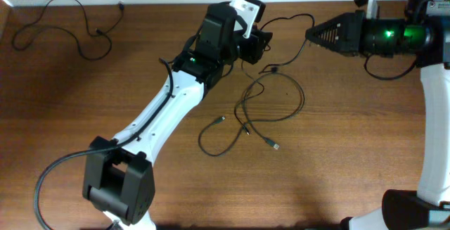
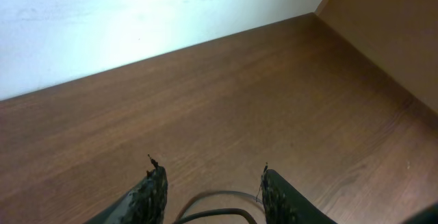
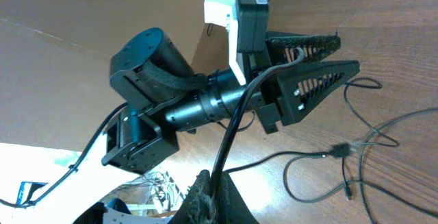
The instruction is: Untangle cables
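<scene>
Bare tabletop (image 1: 351,174) lies open across the near right and near centre, wide enough for either tool. The left arm (image 1: 162,110) bars the diagonal from near left to far centre, and the right arm (image 1: 434,131) stands along the right edge. The gap between left tool (image 1: 267,46) and right tool (image 1: 311,34) is narrow and crossed by a cable (image 3: 236,114). A tangle (image 1: 247,114) clutters the middle. A cord (image 1: 91,33) lies far left. The wall (image 2: 102,25) closes the far side.
</scene>
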### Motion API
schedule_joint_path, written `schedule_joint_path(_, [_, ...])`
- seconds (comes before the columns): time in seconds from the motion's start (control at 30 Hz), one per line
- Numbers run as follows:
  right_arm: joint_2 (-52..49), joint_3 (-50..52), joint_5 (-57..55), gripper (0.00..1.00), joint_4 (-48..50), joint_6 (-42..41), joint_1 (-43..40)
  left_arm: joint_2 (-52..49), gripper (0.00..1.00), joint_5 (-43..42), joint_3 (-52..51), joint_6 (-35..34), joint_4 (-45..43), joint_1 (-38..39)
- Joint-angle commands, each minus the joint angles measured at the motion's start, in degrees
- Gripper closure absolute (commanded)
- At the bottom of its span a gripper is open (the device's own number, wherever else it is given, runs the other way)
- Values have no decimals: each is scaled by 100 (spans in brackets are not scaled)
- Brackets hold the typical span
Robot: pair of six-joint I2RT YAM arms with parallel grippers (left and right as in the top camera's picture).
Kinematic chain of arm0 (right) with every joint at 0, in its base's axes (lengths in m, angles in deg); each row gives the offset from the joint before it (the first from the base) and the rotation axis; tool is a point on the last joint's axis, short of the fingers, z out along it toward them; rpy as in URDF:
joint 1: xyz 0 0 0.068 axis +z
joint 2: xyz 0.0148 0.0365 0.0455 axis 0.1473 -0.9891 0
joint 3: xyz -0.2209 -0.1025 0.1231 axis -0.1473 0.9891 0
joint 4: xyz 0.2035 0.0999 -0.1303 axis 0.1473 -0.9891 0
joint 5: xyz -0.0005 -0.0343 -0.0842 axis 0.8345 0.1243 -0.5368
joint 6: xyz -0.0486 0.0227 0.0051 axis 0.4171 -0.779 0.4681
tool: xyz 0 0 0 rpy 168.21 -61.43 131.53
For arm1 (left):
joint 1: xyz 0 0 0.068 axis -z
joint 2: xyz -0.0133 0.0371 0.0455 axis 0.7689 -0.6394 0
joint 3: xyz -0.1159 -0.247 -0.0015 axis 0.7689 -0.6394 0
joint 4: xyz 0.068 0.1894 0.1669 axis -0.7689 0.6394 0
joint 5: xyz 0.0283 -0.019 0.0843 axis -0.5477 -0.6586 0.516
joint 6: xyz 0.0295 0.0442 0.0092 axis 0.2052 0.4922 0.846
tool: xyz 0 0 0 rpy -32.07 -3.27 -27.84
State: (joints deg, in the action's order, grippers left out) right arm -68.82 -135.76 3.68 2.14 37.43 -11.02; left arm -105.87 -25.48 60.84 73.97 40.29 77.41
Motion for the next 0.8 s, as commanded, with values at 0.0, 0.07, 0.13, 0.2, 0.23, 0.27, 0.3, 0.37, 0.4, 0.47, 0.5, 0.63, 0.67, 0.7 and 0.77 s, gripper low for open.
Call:
schedule_joint_path(0.0, [-28,39,238,96,-59,111,-11,-87,55,-48,35,4,-155,-4])
schedule_joint_path(0.07, [-28,39,238,96,-57,111,-11,-87,57,-46,35,4,-162,-4])
schedule_joint_path(0.13, [-28,39,236,96,-57,111,-13,-87,59,-46,35,7,-138,-4])
schedule_joint_path(0.2, [-28,39,236,96,-52,109,-13,-87,61,-46,35,7,-105,-4])
schedule_joint_path(0.23, [-28,39,234,96,-52,109,-13,-87,63,-46,35,7,-72,-4])
schedule_joint_path(0.27, [-28,39,214,96,-37,109,-13,-87,69,-46,35,7,-33,-4])
schedule_joint_path(0.3, [-28,39,149,96,-26,109,-13,-87,72,-46,35,7,4,-4])
schedule_joint_path(0.37, [-28,39,-94,96,-15,105,-24,-87,86,-48,35,7,81,-4])
schedule_joint_path(0.4, [-28,39,-282,96,-17,105,-48,-85,91,-48,35,7,116,-4])
schedule_joint_path(0.47, [-28,39,-828,96,-44,85,-72,-83,96,-48,37,7,155,-4])
schedule_joint_path(0.5, [-28,39,-1143,96,-74,81,-96,-61,99,-48,37,7,175,-4])
schedule_joint_path(0.63, [-28,39,-3108,96,-345,-291,-166,232,100,-24,37,129,170,-68])
schedule_joint_path(0.67, [-28,39,-3554,96,-437,-345,-168,387,100,-22,37,258,170,-98])
schedule_joint_path(0.7, [-28,39,-3814,96,-503,-352,-166,525,100,-13,37,341,170,-109])
schedule_joint_path(0.77, [-28,42,-4033,96,-627,-348,-166,870,100,42,37,461,140,-118])
